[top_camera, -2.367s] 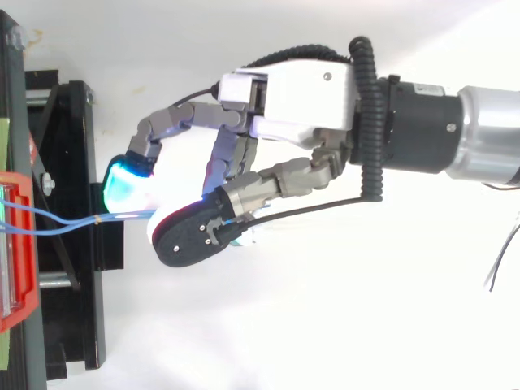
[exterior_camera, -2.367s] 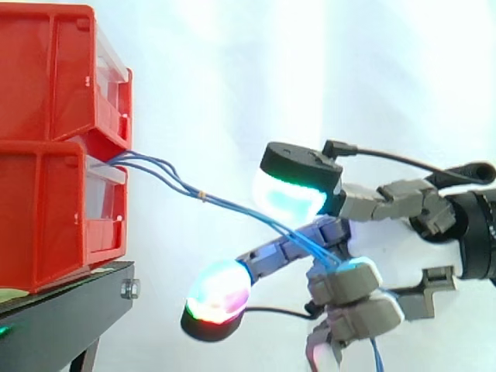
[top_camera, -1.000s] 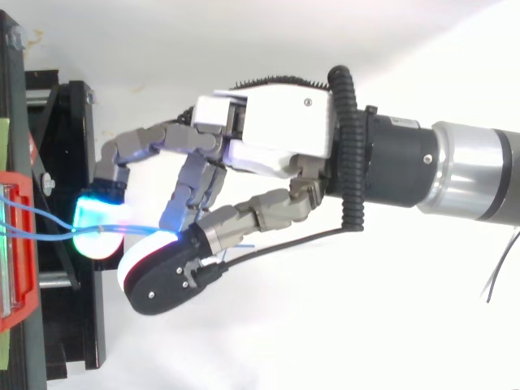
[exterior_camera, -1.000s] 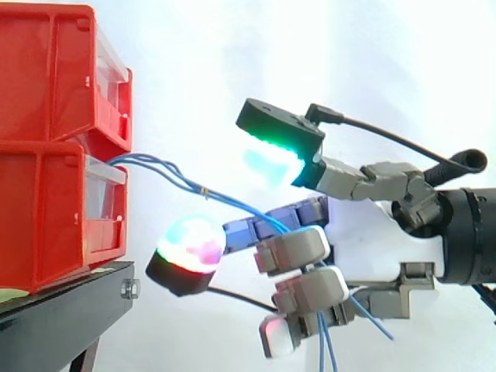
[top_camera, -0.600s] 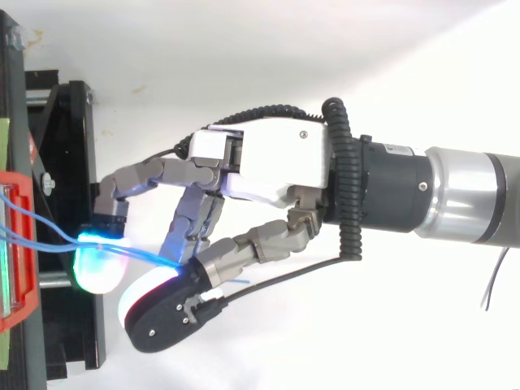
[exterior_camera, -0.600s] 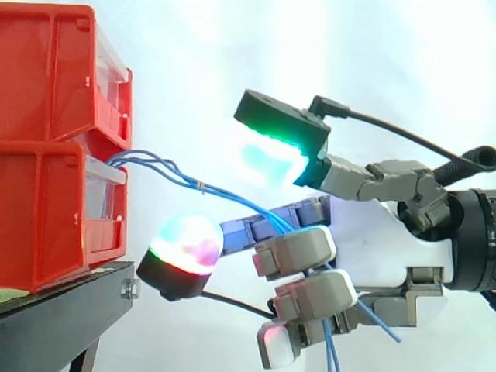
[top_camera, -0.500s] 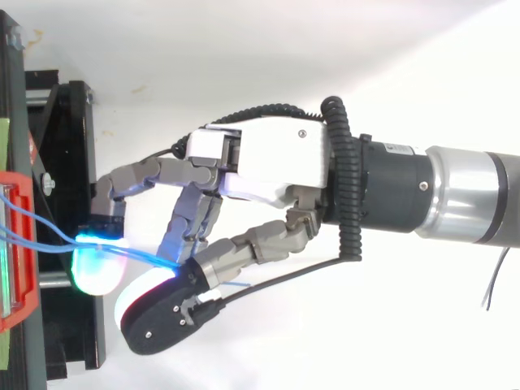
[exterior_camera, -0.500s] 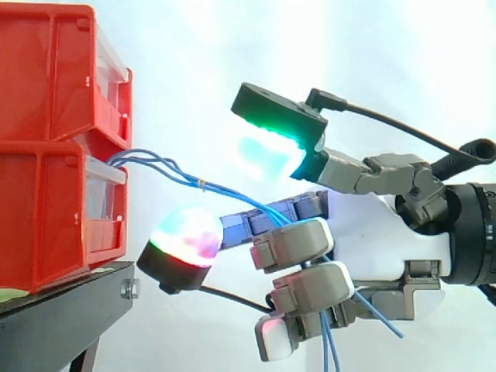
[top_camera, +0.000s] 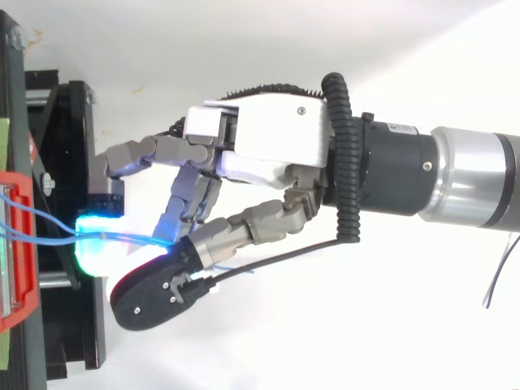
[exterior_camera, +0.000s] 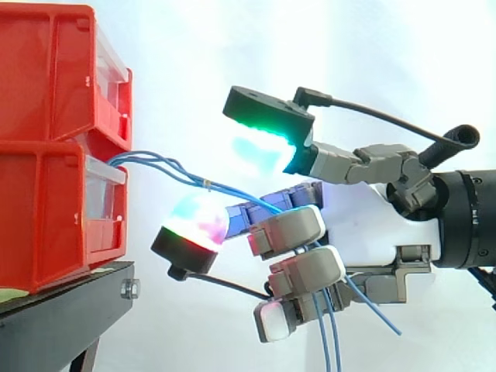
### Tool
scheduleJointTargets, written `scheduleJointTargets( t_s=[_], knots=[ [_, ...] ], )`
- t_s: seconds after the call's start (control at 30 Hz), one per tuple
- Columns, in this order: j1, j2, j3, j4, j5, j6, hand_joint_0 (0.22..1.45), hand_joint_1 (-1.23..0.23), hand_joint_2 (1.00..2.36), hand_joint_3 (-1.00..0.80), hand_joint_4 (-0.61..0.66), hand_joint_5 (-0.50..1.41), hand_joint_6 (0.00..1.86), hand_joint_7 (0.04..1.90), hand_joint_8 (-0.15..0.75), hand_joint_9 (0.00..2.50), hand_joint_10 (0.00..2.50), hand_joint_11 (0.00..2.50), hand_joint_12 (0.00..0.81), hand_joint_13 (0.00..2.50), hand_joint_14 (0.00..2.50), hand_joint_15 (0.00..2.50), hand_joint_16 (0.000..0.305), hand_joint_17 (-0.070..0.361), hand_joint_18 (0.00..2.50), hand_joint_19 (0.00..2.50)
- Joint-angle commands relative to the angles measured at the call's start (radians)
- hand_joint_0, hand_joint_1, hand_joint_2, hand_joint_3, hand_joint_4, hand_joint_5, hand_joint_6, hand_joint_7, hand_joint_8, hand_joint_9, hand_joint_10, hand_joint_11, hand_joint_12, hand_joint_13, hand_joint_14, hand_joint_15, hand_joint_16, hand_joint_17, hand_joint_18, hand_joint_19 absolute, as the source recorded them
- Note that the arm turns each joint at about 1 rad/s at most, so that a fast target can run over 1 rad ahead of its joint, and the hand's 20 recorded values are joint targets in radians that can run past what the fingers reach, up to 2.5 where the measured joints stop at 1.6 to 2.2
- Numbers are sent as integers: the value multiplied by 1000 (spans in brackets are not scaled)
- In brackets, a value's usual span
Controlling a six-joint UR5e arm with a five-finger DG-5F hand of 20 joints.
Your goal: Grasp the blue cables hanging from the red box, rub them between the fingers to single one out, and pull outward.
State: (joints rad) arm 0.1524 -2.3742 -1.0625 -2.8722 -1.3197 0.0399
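Currently: hand (exterior_camera: pixel 372 221) right of red box (exterior_camera: pixel 54 209); lower fingers (exterior_camera: pixel 291 230) curled round blue cables (exterior_camera: pixel 180 173); upper pads spread apart.

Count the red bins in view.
2. The upper bin is stacked on the lower bin, which rests on the black stand. The blue cables come out where the two meet. More bins may be hidden past the left edge.

Hand (top_camera: pixel 276 146) half-curled, thumb apart
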Motion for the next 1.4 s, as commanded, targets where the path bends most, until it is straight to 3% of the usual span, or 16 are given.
scheduleJointTargets(
  t_s=[0.0,0.37,0.57,0.73,0.83,1.1,1.2,1.37],
  knots=[
    [-7,0,1,-12,-1,0,609,-713,1007,-416,160,-77,501,1298,245,1272,19,1329,315,1320,29,1112,51,114,846,687],
    [-23,1,1,-21,-1,-5,606,-698,1006,-431,152,-73,519,1304,244,1298,18,1351,317,1342,28,1114,51,114,865,684],
    [-23,1,21,-21,-1,-34,610,-697,1010,-372,106,-98,626,1182,247,1302,17,1359,323,1346,30,1110,51,114,874,685],
    [-25,1,29,-21,2,-46,598,-735,1015,-271,107,-148,795,929,246,1286,16,1391,322,1341,28,1119,52,116,881,699],
    [-23,3,36,-25,2,-49,596,-757,1017,-223,108,-162,861,871,251,1293,14,1402,328,1346,27,1112,53,119,897,690],
    [-20,3,36,-27,2,-49,627,-820,1023,-106,-3,-170,906,940,255,1286,15,1418,336,1337,28,1108,53,119,909,691],
    [-20,3,38,-35,2,-48,642,-889,1022,-161,3,-176,916,913,250,1271,14,1431,330,1328,28,1110,52,116,910,693],
    [-22,3,38,-47,2,-48,638,-871,1006,-431,78,-165,902,895,258,1303,16,1423,335,1325,28,1103,51,115,915,683]
  ],
)
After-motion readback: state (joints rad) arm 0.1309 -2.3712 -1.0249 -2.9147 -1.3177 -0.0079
